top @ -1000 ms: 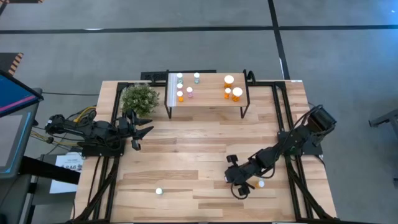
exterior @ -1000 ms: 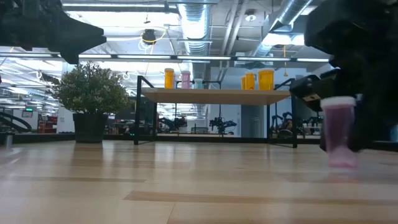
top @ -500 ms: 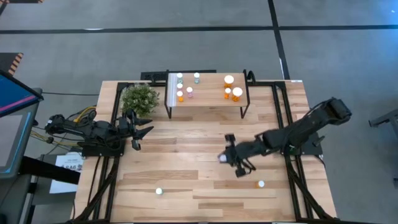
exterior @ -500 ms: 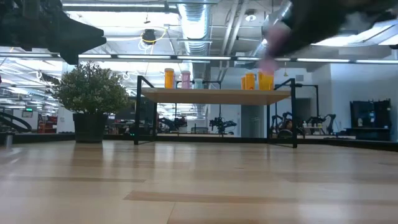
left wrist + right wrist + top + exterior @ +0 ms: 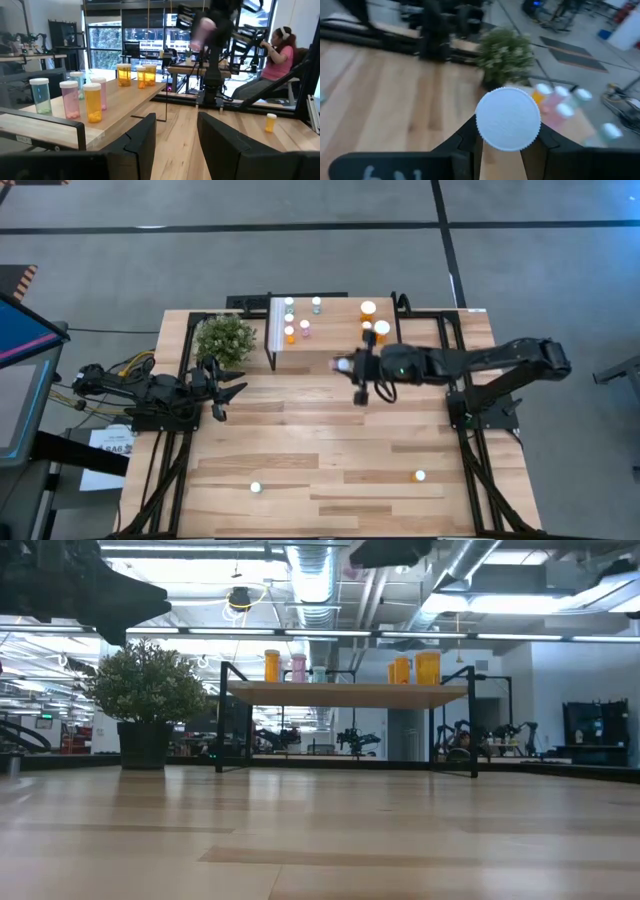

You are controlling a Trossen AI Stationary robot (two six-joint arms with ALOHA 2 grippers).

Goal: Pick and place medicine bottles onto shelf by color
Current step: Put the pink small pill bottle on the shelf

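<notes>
My right gripper [image 5: 347,366] is shut on a pink medicine bottle [image 5: 342,364] with a white cap. It hangs high above the table, just in front of the shelf [image 5: 335,340]. The shelf is a small light-wood board on black legs. Teal, pink and orange bottles [image 5: 70,99] stand at its left end and orange ones [image 5: 375,322] at its right end. Two more bottles [image 5: 256,487] [image 5: 419,476] stand near the table's front edge. My left gripper [image 5: 228,389] waits open at the table's left, beside the plant. My right gripper pinches the pink bottle between its two fingers [image 5: 469,136], on the body below the cap [image 5: 508,118]. The cap hides the exact place. The fingers come nearly level from the table's right side. The bottle [image 5: 201,31] is lifted clear and tilted, cap toward the wrist.
A green potted plant [image 5: 225,337] stands at the far left, beside the shelf. Black frame rails [image 5: 452,370] run along both table sides. A person [image 5: 280,50] sits beyond the table's right side. The wide wooden middle of the table [image 5: 300,430] is bare.
My right gripper has risen from the table's near right part with the pink bottle. It swung toward the far edge and the shelf, tipping from pointing steeply down to nearly level. The bottle went from standing on the table to lifted clear and tilted.
</notes>
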